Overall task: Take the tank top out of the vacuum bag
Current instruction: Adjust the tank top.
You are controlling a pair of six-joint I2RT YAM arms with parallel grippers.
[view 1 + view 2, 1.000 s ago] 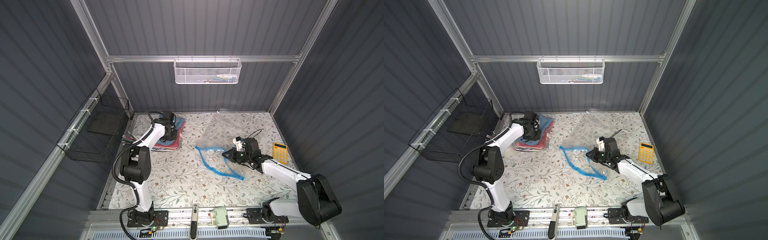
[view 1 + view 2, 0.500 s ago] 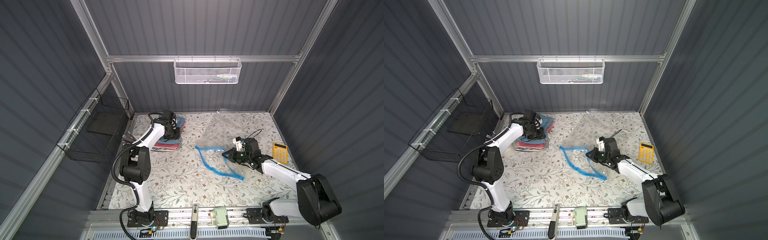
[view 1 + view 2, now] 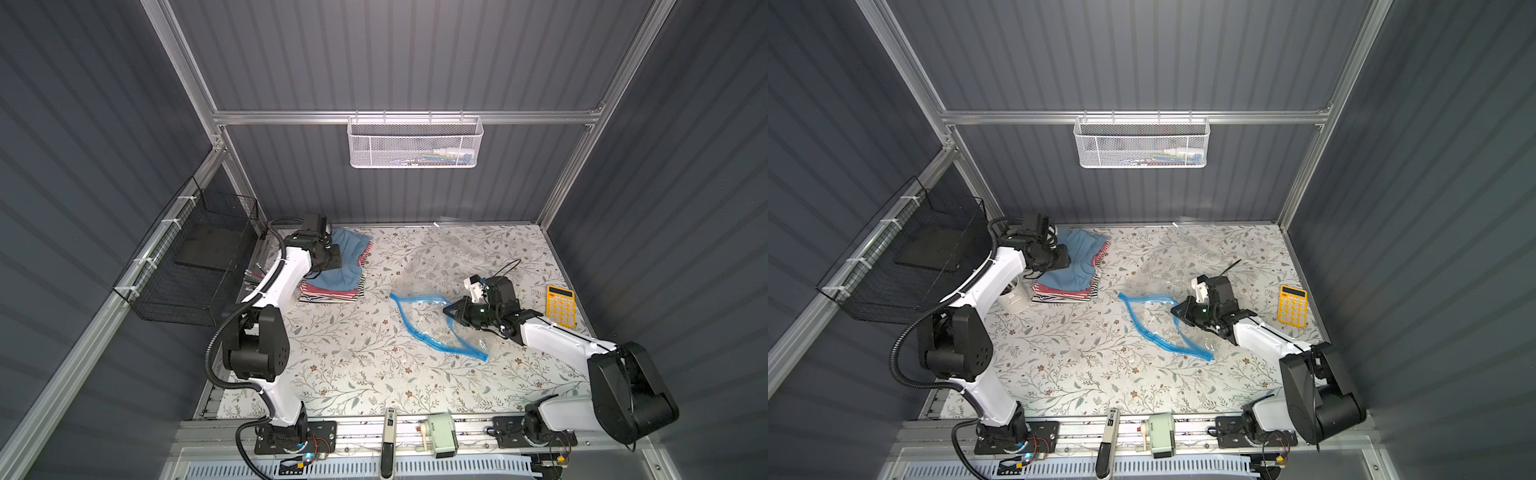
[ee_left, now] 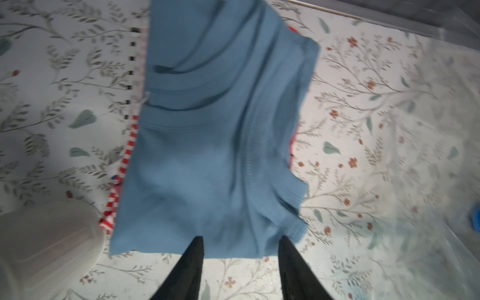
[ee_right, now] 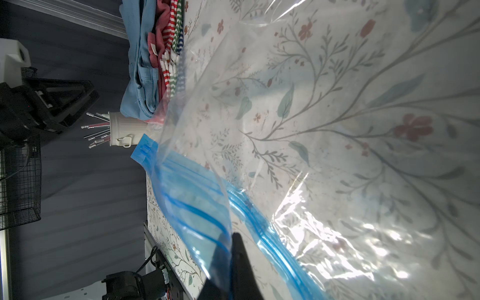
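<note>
Toward the near right of the flowered counter point(image 3: 353, 365), the right gripper point(image 3: 449, 311) is staying clamped on the blue zip strip of the vacuum bag point(image 3: 422, 309). The bag is lying crumpled across the middle-right of the counter, showing nothing inside, its mouth gaping toward the near left. The change is happening at the far left corner: the left gripper point(image 4: 240, 241), pinched shut on the blue tank top point(image 4: 213, 155) a second ago, is now standing with its jaws apart, and the tank top is lying released on top of the pile of striped clothes point(image 3: 332, 293). That is looking like the task's last step, with only the arms' retreat remaining. The counter is also carrying a yellow calculator point(image 3: 560, 305) by its right edge and a white cup of pens point(image 3: 1013, 297) beside the pile. Behind, a white mesh basket point(image 3: 415, 143) is hanging on the back wall and a black wire basket point(image 3: 195, 266) on the left wall.
</note>
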